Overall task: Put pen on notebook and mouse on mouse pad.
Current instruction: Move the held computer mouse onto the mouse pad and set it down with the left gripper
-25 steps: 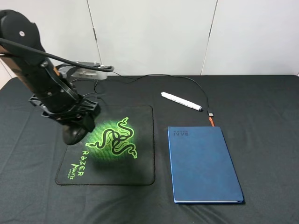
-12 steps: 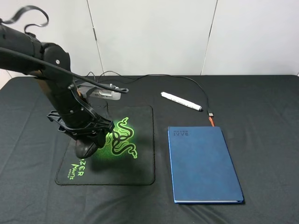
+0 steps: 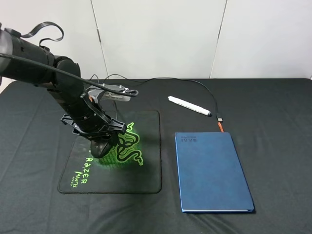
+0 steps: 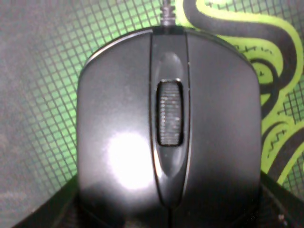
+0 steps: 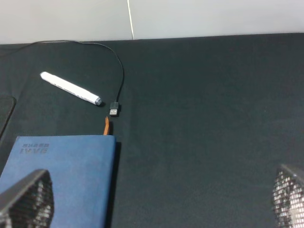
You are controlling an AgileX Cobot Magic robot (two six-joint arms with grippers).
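gripping the mouse (image 4: 168, 118) over the mouse pad (image 3: 146, 180), left jaws clamped; right jaws wide apart, empty.

The left hand (image 3: 100, 142) has carried the mouse (image 3: 103, 149) inward over the mouse pad (image 3: 146, 171).

Open table (image 5: 213, 118) surrounds the pen (image 5: 70, 88); only the cable (image 5: 123, 73) curves close past its tip.
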